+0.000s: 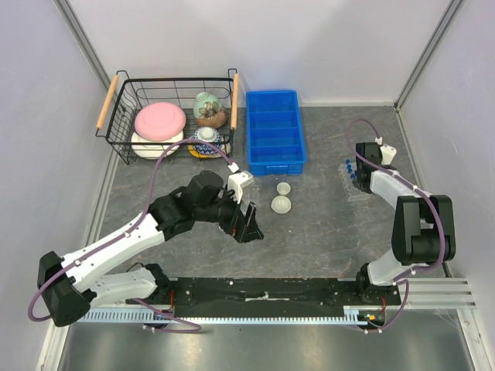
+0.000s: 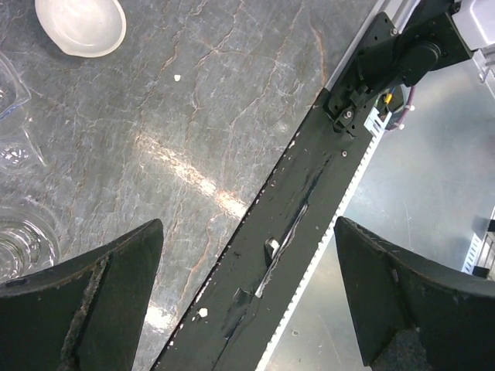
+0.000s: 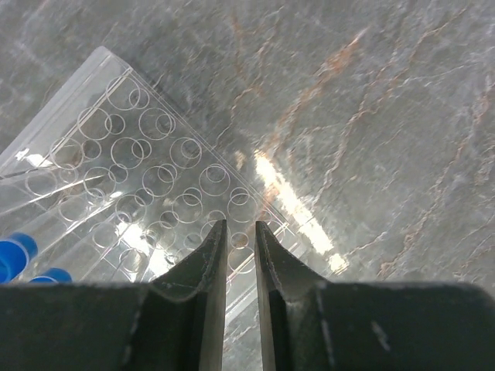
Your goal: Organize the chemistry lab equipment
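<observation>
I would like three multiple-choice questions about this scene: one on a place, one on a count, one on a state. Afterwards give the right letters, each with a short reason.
1. Where is the clear tube rack?
A. on the left side of the table
B. on the right side of the table, under the right gripper
C. inside the blue tray

2. How many small white dishes lie on the table?
A. one
B. two
C. four

3. In what state is the left gripper?
A. open, holding nothing
B. shut on a dish
C. shut on the rack

Answers:
1 B: the right wrist view shows the rack directly below that gripper.
2 B: two dishes lie close together in front of the blue tray.
3 A: its fingers stand wide apart, and nothing is held between them.
</observation>
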Tool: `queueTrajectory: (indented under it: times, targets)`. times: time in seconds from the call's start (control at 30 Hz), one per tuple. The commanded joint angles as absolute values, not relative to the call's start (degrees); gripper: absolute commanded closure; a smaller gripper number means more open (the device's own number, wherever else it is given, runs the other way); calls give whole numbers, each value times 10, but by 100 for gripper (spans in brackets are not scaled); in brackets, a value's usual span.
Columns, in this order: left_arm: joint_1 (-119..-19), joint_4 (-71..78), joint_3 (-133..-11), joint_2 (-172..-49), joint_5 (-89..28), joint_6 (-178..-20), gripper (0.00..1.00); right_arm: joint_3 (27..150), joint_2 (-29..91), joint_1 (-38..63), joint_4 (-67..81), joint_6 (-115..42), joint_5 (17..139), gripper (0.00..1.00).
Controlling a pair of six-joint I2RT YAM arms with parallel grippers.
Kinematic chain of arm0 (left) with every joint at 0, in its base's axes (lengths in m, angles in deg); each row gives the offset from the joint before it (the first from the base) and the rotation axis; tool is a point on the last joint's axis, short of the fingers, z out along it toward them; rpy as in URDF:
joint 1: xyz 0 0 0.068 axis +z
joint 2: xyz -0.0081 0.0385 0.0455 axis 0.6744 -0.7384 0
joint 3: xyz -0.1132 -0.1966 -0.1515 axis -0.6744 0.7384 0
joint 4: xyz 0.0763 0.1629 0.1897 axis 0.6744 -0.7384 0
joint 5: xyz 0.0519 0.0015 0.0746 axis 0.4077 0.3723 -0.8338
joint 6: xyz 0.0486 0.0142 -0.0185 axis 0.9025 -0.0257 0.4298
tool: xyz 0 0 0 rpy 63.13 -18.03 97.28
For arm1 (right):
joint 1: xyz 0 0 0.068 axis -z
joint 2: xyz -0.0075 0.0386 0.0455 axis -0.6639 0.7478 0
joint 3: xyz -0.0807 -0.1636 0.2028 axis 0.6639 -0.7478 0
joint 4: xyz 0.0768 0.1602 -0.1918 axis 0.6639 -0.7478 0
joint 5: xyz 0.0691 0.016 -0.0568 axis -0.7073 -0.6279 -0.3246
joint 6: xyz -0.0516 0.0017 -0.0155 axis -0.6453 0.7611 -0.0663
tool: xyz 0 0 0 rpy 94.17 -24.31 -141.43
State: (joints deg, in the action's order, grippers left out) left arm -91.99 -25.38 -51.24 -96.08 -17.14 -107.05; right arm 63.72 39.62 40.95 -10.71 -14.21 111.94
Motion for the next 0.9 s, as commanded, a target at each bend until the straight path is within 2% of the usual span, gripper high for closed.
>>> queueTrajectory:
  times: [0.0, 0.87]
  targets:
    - [-917, -231, -510, -943, -145, -1070, 2, 650, 418, 448, -133, -151, 1139, 76]
    - [-921, -205, -489, -903, -104, -1095, 3, 764, 532, 553, -151, -167, 1164, 75]
